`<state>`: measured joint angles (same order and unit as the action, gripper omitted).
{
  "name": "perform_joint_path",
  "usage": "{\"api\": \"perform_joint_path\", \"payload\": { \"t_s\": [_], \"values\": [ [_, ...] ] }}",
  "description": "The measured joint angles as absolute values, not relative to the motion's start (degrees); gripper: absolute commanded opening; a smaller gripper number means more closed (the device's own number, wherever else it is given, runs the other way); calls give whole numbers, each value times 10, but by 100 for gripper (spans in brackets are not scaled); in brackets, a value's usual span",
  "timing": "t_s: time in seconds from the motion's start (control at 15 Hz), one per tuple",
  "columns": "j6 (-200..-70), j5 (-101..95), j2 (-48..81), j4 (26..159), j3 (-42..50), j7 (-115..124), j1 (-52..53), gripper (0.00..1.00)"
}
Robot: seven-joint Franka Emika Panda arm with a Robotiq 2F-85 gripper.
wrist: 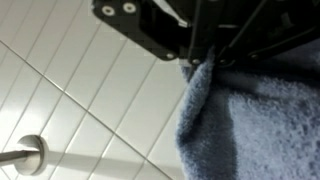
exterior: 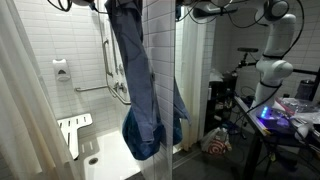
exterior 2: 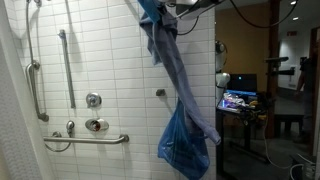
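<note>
**A:** Wrist view: how do the jaws stand?
**B:** The gripper is closed, its jaws pinching an edge of the blue towel. The cloth spreads from the pinch toward 5 o'clock.

**A:** What lies beyond the cloth?
**B:** A white tiled wall, with a round bar mount at 8 o'clock of the pinch.

**A:** Where is the towel in both exterior views?
**B:** It hangs from the 12 o'clock edge toward 6 o'clock and is bunched at its upper end. In an exterior view a horizontal grab bar lies at its 9 o'clock. In an exterior view a folding seat lies at its 8 o'clock and the robot arm at its 3 o'clock.
</note>
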<state>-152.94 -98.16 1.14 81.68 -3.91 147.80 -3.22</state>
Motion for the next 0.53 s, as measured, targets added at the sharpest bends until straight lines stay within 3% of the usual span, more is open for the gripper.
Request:
{"api": "perform_joint_path", "payload": {
  "t_s": [0.53],
  "values": [
    [-1538,-880,-36,941,-22,1427,-50,1]
  ]
}}
